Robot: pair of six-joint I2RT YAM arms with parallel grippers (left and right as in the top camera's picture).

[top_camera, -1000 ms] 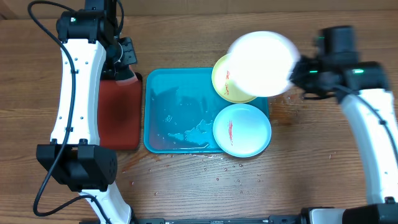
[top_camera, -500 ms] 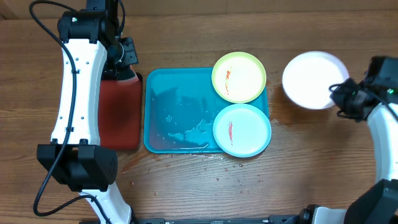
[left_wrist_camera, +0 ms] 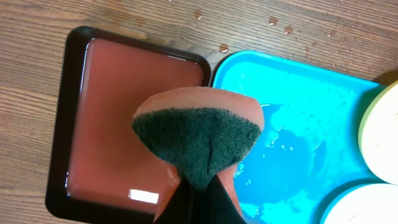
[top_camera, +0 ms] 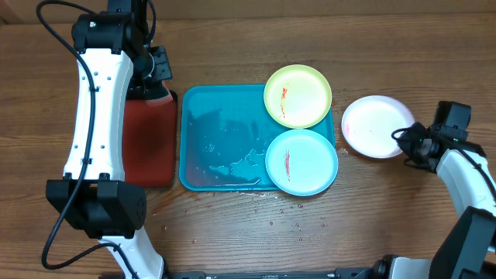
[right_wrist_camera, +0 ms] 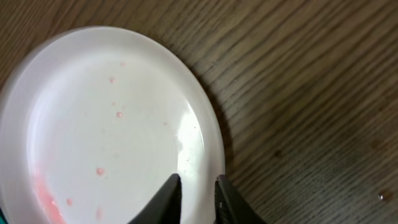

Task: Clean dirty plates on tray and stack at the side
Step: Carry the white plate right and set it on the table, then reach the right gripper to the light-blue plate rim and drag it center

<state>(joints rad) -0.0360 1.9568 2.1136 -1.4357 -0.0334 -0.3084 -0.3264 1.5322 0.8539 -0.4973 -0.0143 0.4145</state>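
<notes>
Wood table (top_camera: 232, 240) is carrying the white plate (top_camera: 374, 126), right gripper (right_wrist_camera: 198, 196) straddling its rim, can't tell if it's pinching; left gripper (left_wrist_camera: 200, 190) is clamping a sponge (left_wrist_camera: 198, 134).

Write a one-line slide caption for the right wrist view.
The right gripper straddles the rim of a round white plastic plate on the wooden table, pink smears inside.

You have even, fairly bright light from above. The brown wooden surface (top_camera: 256, 232) shows only soft, short shadows. The wet turquoise-blue plastic tray (top_camera: 201, 101) glints in patches, and a small white reflection sits on the red black-rimmed tray (left_wrist_camera: 118, 112). The round white plastic plate (right_wrist_camera: 106, 124) carries a bright streak near its rim, with a dark shadow beside it. The green-and-orange scouring sponge (left_wrist_camera: 199, 140) is in sharp focus.
</notes>
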